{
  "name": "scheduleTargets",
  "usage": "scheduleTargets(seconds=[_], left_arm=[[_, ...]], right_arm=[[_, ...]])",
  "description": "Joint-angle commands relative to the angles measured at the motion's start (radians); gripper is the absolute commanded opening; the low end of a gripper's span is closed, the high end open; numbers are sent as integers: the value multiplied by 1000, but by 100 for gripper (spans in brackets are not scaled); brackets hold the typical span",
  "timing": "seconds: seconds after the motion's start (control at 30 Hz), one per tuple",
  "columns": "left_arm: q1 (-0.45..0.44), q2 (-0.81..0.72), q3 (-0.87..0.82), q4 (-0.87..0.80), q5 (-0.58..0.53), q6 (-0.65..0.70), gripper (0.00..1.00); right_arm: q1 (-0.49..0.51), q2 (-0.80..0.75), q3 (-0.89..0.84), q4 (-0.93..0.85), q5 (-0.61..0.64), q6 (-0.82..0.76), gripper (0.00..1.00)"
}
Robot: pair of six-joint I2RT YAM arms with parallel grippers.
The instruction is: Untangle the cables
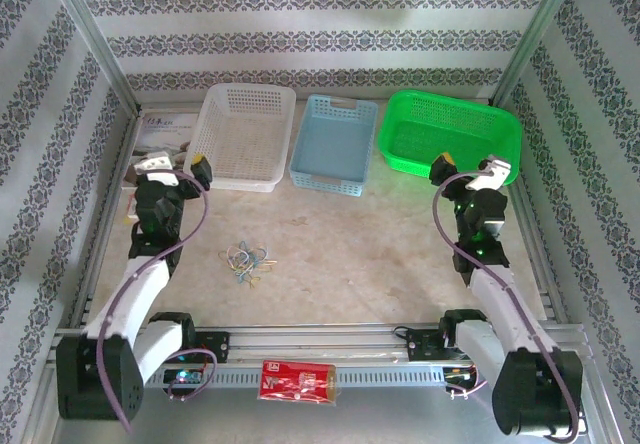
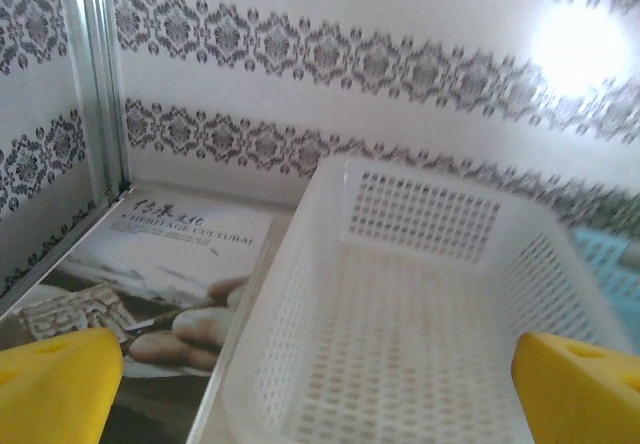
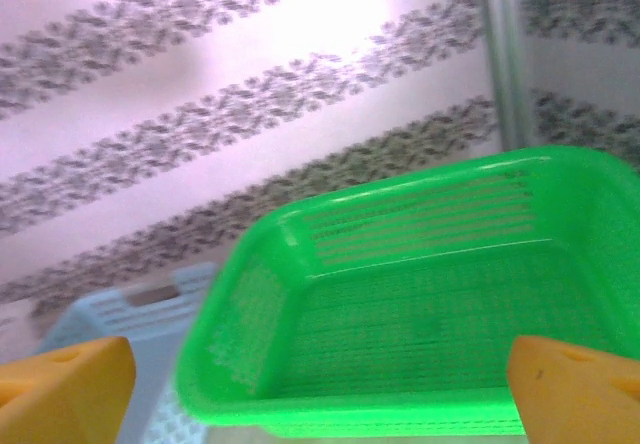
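The cables (image 1: 247,260) lie as a small tangle of thin yellow, white and blue-green cords on the table, left of centre and in front of the baskets. My left gripper (image 1: 176,165) hangs raised at the left, well behind the tangle, beside the white basket (image 1: 243,134). Its yellow fingertips (image 2: 55,384) stand wide apart with nothing between them. My right gripper (image 1: 468,169) is raised at the right, by the near edge of the green basket (image 1: 450,132). It is open, with yellow fingertips (image 3: 575,389) far apart and nothing held.
A blue basket (image 1: 336,142) sits between the white and green ones at the back. A booklet (image 2: 150,274) lies left of the white basket (image 2: 420,334). A red packet (image 1: 296,379) rests on the front rail. Patterned walls close in three sides.
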Motion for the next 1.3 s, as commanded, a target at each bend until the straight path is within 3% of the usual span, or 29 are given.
scheduleTargets(seconds=[0.0, 0.13, 0.4, 0.53, 0.67, 0.9, 1.13, 1.27], left_arm=[[-14, -105, 58, -321, 38, -186, 100], [-13, -217, 92, -473, 177, -308, 100], [-16, -274, 147, -749, 367, -470, 100], [-19, -273, 116, -792, 448, -522, 100], [-25, -278, 82, -822, 483, -542, 100], [-33, -277, 61, -885, 508, -522, 100], [-37, -279, 79, -985, 482, -493, 100], [-38, -293, 46, -939, 464, -551, 100]], right_arm=[[4, -33, 61, -147, -231, 130, 92], [121, -22, 104, -289, -354, 123, 86], [589, 47, 135, -484, -195, 90, 80], [808, 177, 155, -477, -124, 136, 75], [956, 349, 187, -402, -127, 176, 71], [1062, 648, 351, -342, -197, 128, 65], [1079, 801, 510, -343, -257, 83, 61], [1079, 897, 635, -387, -298, 52, 61]])
